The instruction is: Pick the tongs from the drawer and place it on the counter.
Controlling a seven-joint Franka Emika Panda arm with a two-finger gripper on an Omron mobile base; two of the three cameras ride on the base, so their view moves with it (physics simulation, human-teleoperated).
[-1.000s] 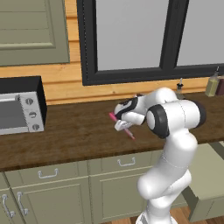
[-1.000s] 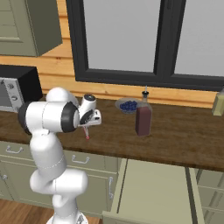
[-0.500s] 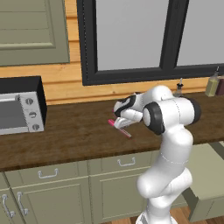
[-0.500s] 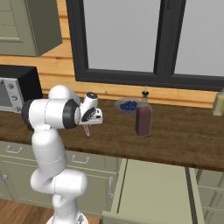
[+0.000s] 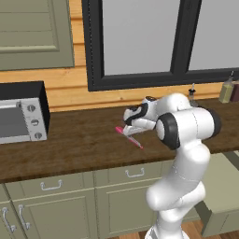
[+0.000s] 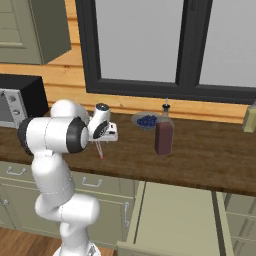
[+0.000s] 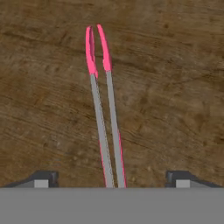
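- The white arm has risen slightly over the last second; its gripper (image 5: 132,127) now hangs low above the dark-brown wooden surface (image 5: 84,140), a little higher than before.
- The tongs (image 5: 129,137) have not risen with it. In the left base view they now appear to lie flat on the wood just below the hand, pink tips pointing away from the near edge.
- In the hand view the tongs (image 7: 104,109) stretch away between two dark finger tips (image 7: 43,178) that stand wide apart at either side, clear of the tongs. The jaws look released, no longer pinching them.
- The drawer (image 6: 172,215) stands pulled out and open, down to the right of the arm, well apart from the tongs.
- A dark-red bottle (image 6: 163,135) and a small bowl (image 6: 146,120) stand farther right on the wood.
- Judging from this, the placing looks essentially done; only drawing the hand up and away seems left.
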